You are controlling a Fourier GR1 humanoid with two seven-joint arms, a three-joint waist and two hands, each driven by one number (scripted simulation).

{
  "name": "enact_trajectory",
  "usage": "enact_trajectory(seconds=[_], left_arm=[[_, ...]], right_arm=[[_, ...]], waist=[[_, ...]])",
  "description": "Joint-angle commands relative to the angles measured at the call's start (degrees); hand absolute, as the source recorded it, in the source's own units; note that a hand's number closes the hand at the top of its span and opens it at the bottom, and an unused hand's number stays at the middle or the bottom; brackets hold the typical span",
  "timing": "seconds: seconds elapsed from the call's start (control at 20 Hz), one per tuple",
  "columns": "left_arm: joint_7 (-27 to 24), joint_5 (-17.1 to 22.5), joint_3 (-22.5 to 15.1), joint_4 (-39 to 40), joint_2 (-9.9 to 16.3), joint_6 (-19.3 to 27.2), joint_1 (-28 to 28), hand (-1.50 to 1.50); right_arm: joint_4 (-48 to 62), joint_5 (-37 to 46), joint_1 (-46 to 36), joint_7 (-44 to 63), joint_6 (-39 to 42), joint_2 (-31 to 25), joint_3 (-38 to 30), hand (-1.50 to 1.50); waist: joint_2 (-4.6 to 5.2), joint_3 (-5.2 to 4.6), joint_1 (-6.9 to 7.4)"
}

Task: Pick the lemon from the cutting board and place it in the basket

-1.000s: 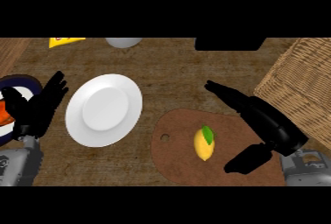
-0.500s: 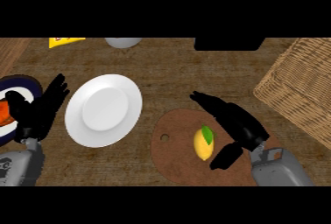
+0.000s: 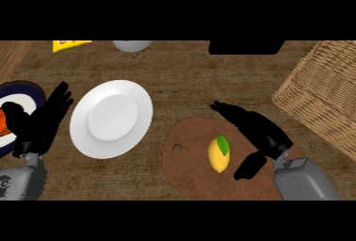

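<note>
A yellow lemon (image 3: 219, 154) with a green leaf lies mid-cutting board (image 3: 188, 176); the wicker basket (image 3: 321, 96) sits at the counter's right edge.

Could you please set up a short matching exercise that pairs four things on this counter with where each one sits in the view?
Things:
1. yellow lemon with a green leaf
2. round white plate
3. woven wicker basket
4. black right hand

Places:
A. far right of the counter
B. on the brown cutting board
C. just right of the lemon, fingers open
D. left of the board

Pairs: 1-B, 2-D, 3-A, 4-C
</note>
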Motion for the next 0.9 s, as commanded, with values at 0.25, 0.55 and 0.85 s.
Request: enact_trajectory(seconds=[0.25,0.55,0.85], left_arm=[[-0.36,-1.02,1.46,3.26,-0.44,-0.86,-3.03,0.0],[1.44,-1.97,1.35,-0.32,-1.18,-0.22,-1.48,0.0],[1.14,-0.78,1.85,-1.76,-1.3,-3.01,1.68,0.0]], right_arm=[[-1.06,-0.72,3.45,-6.07,3.43,1.43,-2.73,-1.5],[-1.8,6.2,5.19,-5.19,1.35,3.88,1.34,-1.5],[-0.8,10.02,4.97,-4.33,0.17,5.22,0.95,-1.5]], waist=[[0.01,0.0,-0.19],[-0.01,0.0,-0.05],[-0.02,0.0,-0.01]])
